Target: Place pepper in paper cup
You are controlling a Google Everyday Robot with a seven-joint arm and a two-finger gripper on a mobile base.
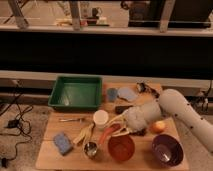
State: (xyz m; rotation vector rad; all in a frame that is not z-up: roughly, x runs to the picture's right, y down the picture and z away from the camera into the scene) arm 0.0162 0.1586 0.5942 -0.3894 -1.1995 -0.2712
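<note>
Looks about halfway: the two-finger gripper is clamped on the slim orange-red pepper, held tilted just at 5 o'clock of the plain white cylindrical paper cup, not in it yet, so the move over the rim and drop remain.

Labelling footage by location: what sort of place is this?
Likely a robotics test lab: a wooden table staged with a green bin and paper cup, cables on the floor, the tool beside the cup.

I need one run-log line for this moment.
pincer: at pepper, beside paper cup | pepper: outside cup | step: placement not yet done
</note>
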